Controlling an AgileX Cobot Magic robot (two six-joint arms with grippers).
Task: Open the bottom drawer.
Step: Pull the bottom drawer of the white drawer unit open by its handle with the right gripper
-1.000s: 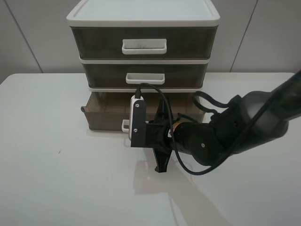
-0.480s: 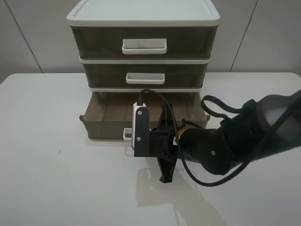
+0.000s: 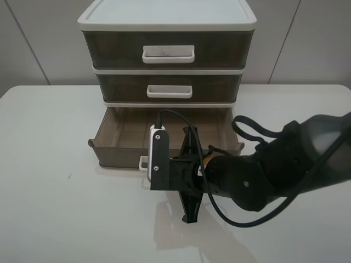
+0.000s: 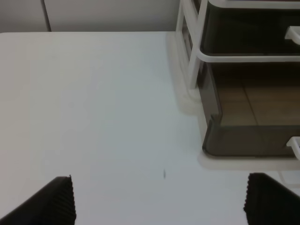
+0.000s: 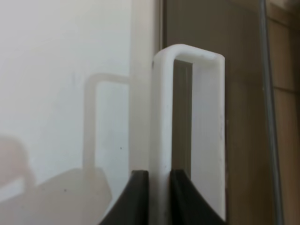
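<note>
The right end effector (image 5: pixel 158 177) is pinching one long bar of the white loop handle (image 5: pixel 161 117), a dark finger (image 5: pixel 137 199) pressed against each side of the bar. In the high view its arm (image 3: pixel 263 172) reaches in from the right edge of the bench (image 3: pixel 55 192), wrist camera (image 3: pixel 158 159) over the handle, one end of which shows beside it. The left end effector (image 4: pixel 164 201) hangs above bare bench toward the left edge, its fingertips (image 4: pixel 58 199) spread wide and holding nothing.

Beyond the handle, the bottom drawer (image 3: pixel 115 154) stands partly drawn out of the white-framed unit (image 3: pixel 164 19), its brown floor open to view. The unit sits at the middle of the far edge. Above the open drawer, the middle drawer (image 3: pixel 126 86) and the top drawer (image 3: pixel 109 49) sit flush in the frame.
</note>
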